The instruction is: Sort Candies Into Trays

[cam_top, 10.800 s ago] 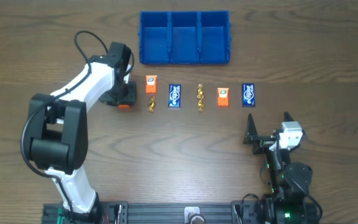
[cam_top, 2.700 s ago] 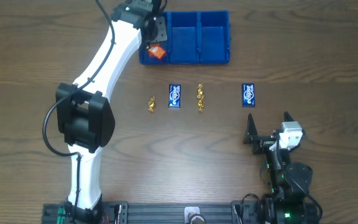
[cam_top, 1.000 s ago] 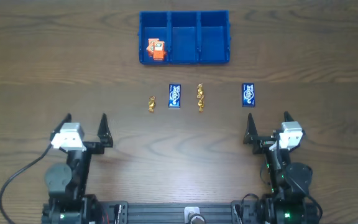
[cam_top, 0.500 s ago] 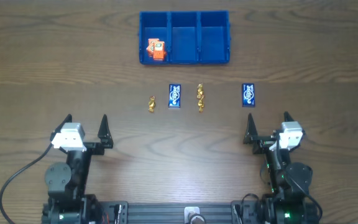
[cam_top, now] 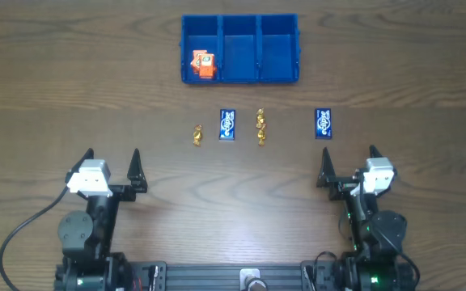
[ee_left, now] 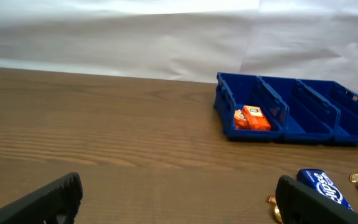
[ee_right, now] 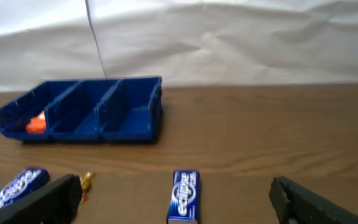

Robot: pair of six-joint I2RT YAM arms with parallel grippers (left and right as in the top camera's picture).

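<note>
- We have the left gripper [cam_top: 111, 153] back home, far from the tray [cam_top: 241, 78], spread and empty.
- The orange candies [cam_top: 203, 64] now lie in the tray's left bin.
- Before the tray we still see blue bars [cam_top: 227, 124] and gold candies [cam_top: 260, 127]; the right gripper [cam_top: 349, 153] is spread too.

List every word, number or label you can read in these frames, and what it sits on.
Left blue pack: white print, too blurred to read.
Right blue pack: white print, too blurred to read.
Orange packs in the tray's left compartment: a pale label patch, too small to read.
Gold candies: no print visible.
Tray: no label visible.
Nothing is legible.
</note>
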